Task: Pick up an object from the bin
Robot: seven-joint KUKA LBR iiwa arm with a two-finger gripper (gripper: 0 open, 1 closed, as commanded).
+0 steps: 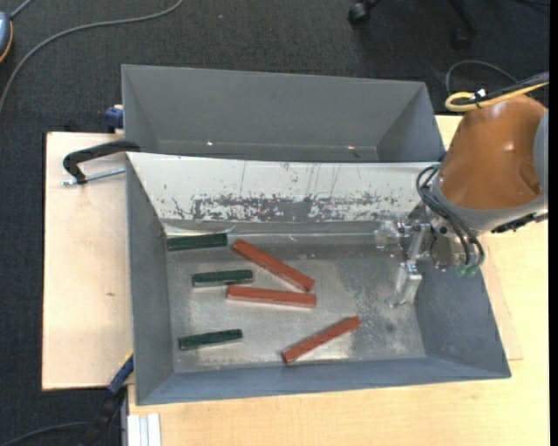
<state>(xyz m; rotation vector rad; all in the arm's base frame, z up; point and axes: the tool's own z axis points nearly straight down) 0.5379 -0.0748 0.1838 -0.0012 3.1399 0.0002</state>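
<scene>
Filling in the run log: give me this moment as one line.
gripper: over bare floor, right side of bin | held: nothing seen | nearest: red bar, front right | other bars: left

Dark carpet (261,35); loose cable (87,29); chair castor (358,12)

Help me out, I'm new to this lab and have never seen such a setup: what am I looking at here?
One camera looks down, slightly from the side, into a grey metal bin. The orange-covered shape at the right is a robot arm. The metal part hanging from it is its end effector, the part that grasps. It hangs over bare floor at the bin's right side, and I see nothing held in it. On the floor lie six small bars: two red bars in the middle, a third red bar near the front wall, nearest the end effector, and three dark green bars towards the left.
</scene>
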